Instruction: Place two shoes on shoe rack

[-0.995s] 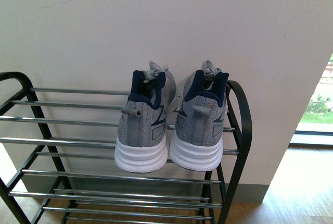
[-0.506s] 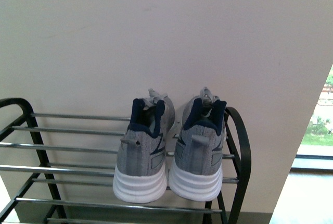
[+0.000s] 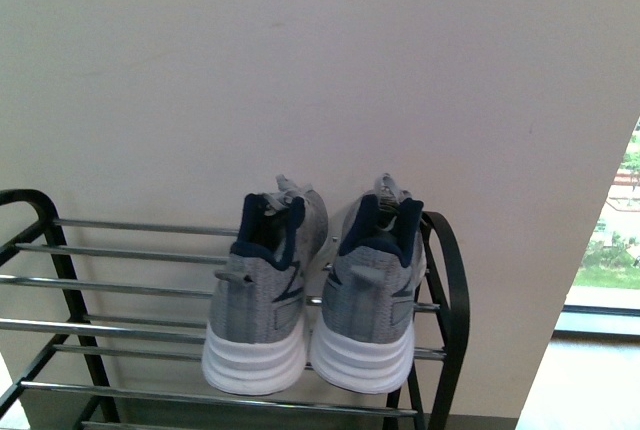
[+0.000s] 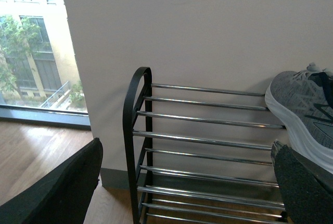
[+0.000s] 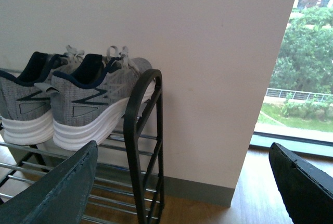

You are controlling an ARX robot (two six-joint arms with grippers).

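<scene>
Two shoes sat side by side on the top tier of the rack [image 3: 455,290], right up at its right end, heels toward the camera and toes toward the wall [image 3: 320,70]. The left shoe [image 3: 258,300] and the right shoe [image 3: 370,295] were a matched pair: grey mesh uppers, thick white ribbed soles, dark navy lining around the collars, pale laces poking up at the far end. Their soles rested across the thin silver bars [image 3: 120,328], with the white heels overhanging the near bar. The right shoe stood just beside the rack's rounded black side frame.

In the right wrist view both shoes showed side-on, each with a navy stripe mark along the grey flank, tucked in behind that curved black frame. There the right gripper [image 5: 183,148] had its dark fingers [image 5: 307,182] spread wide apart, holding nothing, well clear of the rack.

In the left wrist view the rack's left end stood bare, and one grey toe peeked in at the edge. The left gripper [image 4: 186,148] had its fingers [image 4: 67,187] apart too, and empty.

A window [image 3: 610,250] with greenery outside lay to the right of the wall.
</scene>
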